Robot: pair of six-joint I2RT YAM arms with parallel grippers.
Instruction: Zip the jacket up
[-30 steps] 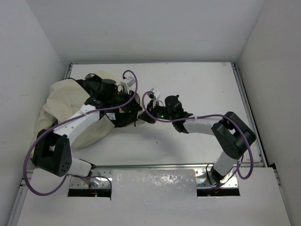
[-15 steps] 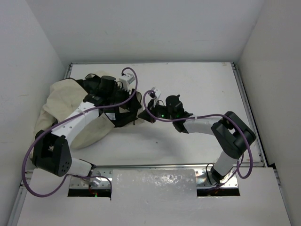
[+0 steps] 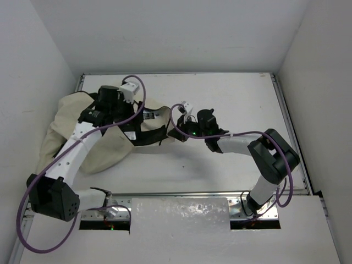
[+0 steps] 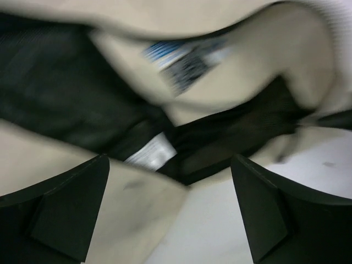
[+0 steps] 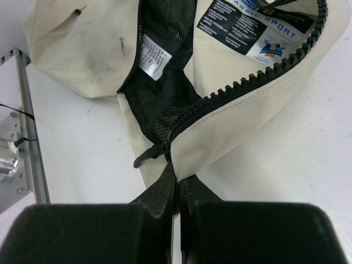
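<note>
The cream jacket (image 3: 104, 148) lies at the table's left, its front open onto black mesh lining (image 5: 165, 82). My right gripper (image 5: 179, 179) is shut on the jacket's bottom edge, just below the zipper slider (image 5: 157, 152) and its pull tab. From there the dark zipper teeth (image 5: 247, 80) run up and to the right, unjoined. In the top view the right gripper (image 3: 176, 132) sits at the jacket's right tip. My left gripper (image 4: 170, 220) hangs open over the lining with nothing between its fingers (image 4: 60, 214). In the top view the left gripper (image 3: 113, 104) is above the jacket's upper part.
Sewn labels show inside the jacket: a white one (image 5: 151, 58) and black printed ones (image 5: 242, 22). Bare white table (image 3: 236, 99) spreads right of the jacket. A metal rail (image 5: 27, 126) borders the table's edge. White walls close in on both sides.
My left gripper has opened and drawn back up and to the left, away from the jacket's middle. The right gripper has stayed shut on the bottom edge, and the flap now lies spread further right.
</note>
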